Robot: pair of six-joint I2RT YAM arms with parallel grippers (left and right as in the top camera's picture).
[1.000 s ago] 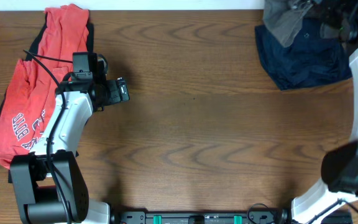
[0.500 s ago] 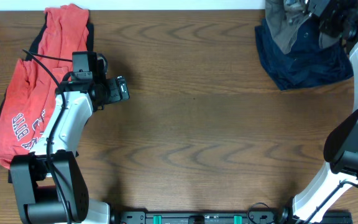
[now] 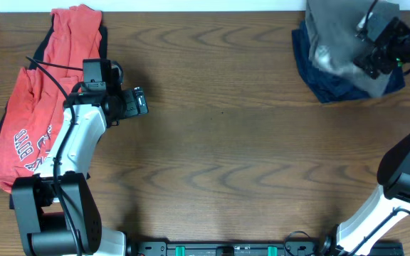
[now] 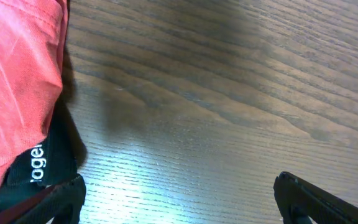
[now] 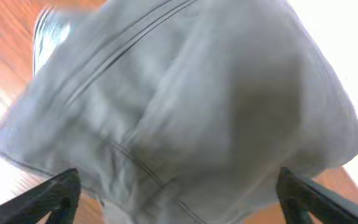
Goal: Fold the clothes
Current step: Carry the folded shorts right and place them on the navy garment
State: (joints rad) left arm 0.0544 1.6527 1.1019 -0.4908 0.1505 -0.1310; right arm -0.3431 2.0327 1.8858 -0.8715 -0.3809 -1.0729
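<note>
Folded red clothes with white lettering lie at the table's left edge, over a black garment. My left gripper hovers open just to their right; in the left wrist view its jaws stand wide over bare wood, with the red cloth at the left. At the far right a grey garment lies spread over a navy one. My right gripper is above the grey garment, which fills its wrist view, blurred. Its jaws are wide open.
The wooden table stretches between the two piles. The white far edge of the table runs along the top. The arm bases stand at the near edge.
The right gripper has opened and shifted nearer and slightly left. The grey garment, bunched a second ago, now hangs spread over the navy one. The left arm has not moved.
</note>
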